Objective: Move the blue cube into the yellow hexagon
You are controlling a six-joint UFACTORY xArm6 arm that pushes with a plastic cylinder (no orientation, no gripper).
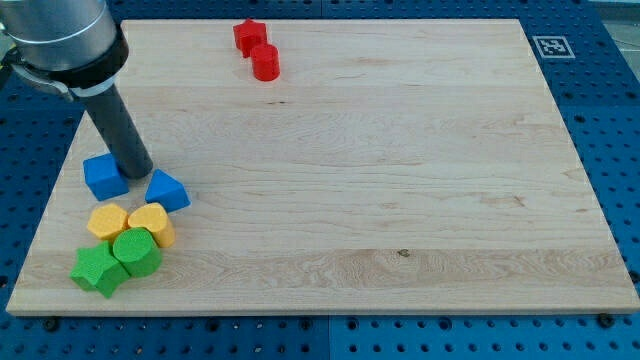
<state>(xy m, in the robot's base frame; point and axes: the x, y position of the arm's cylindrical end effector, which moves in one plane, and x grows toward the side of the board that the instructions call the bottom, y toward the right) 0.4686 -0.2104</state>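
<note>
The blue cube (103,175) sits near the board's left edge. The yellow hexagon (108,220) lies just below it, a small gap apart. My tip (139,171) rests on the board right beside the cube's right side, between it and a blue wedge-shaped block (167,190). The rod leans up to the view's top left.
A second yellow block (151,223) touches the hexagon's right. Two green blocks (136,251) (97,269) sit below them near the board's bottom left corner. A red star (249,36) and a red cylinder (265,62) stand at the top. The wooden board (400,180) fills the view.
</note>
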